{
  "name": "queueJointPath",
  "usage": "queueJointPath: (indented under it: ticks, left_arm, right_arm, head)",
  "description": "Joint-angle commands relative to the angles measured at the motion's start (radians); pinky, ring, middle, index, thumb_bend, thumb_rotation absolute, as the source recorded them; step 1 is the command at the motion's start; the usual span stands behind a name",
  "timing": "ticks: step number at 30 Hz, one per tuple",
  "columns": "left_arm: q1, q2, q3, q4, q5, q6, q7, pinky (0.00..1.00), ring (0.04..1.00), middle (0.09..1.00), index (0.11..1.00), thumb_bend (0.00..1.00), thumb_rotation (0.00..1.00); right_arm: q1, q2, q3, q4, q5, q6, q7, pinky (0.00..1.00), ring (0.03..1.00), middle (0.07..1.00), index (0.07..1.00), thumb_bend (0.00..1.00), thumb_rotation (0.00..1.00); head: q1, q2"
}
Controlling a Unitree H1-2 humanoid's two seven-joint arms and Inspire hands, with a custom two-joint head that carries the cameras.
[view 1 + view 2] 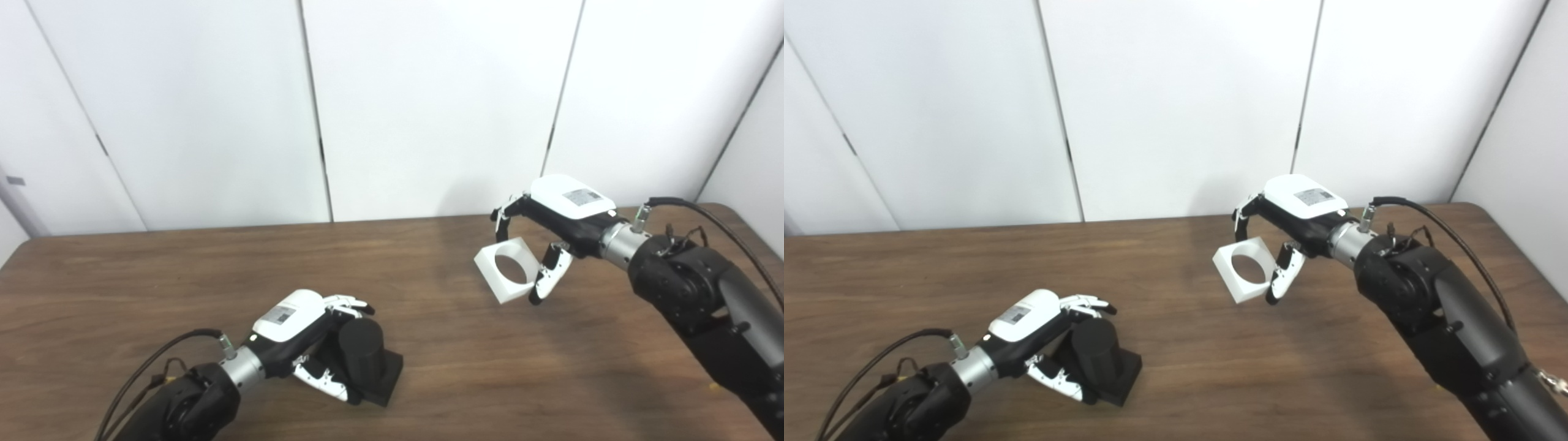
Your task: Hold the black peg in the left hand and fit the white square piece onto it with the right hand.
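The black peg point(365, 360), a short cylinder on a square black base, is at the front left of the brown table point(184, 282). My left hand point(306, 334) is shut on it, fingers over the far side and thumb on the near side. I cannot tell whether its base rests on the wood. The white square piece point(506, 271), a block with a round hole through it, hangs tilted above the table at the right. My right hand point(545, 229) is shut on it, fingers on its top edge and thumb on its right side. Peg and piece are well apart.
White wall panels point(429, 104) stand behind the table's far edge. The table's rounded right corner point(729, 211) lies behind my right arm. Black cables run along both forearms.
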Motion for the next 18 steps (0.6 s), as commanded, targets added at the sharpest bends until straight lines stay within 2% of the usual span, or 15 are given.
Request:
queueJointPath:
  ticks: [1,5,11,18]
  left_arm:
    - [0.023,-0.023,-0.051,0.058,0.053,0.039,-0.076,0.72,0.867,0.838,0.490,0.52,0.07]
    - [0.020,-0.032,-0.052,0.063,0.060,0.047,-0.074,0.71,0.873,0.843,0.490,0.52,0.07]
    - [0.013,-0.047,-0.052,0.072,0.059,0.046,-0.072,0.72,0.867,0.835,0.489,0.52,0.07]
    - [0.007,-0.055,-0.056,0.081,0.062,0.046,-0.074,0.72,0.872,0.837,0.489,0.52,0.07]
  right_arm:
    - [-0.041,-0.002,-0.020,-0.058,0.019,-0.033,-0.002,0.69,0.799,0.768,0.480,0.52,0.13]
    - [-0.041,0.018,-0.015,-0.093,0.038,-0.049,0.011,0.68,0.793,0.767,0.480,0.52,0.13]
    - [-0.037,0.065,-0.005,-0.149,0.050,-0.025,0.054,0.69,0.800,0.769,0.480,0.52,0.14]
    - [-0.035,0.134,0.019,-0.145,0.041,-0.039,0.061,0.69,0.800,0.774,0.478,0.52,0.14]
  head:
    - [0.007,0.003]
    - [0.019,0.006]
    - [0.041,0.010]
    - [0.053,0.014]
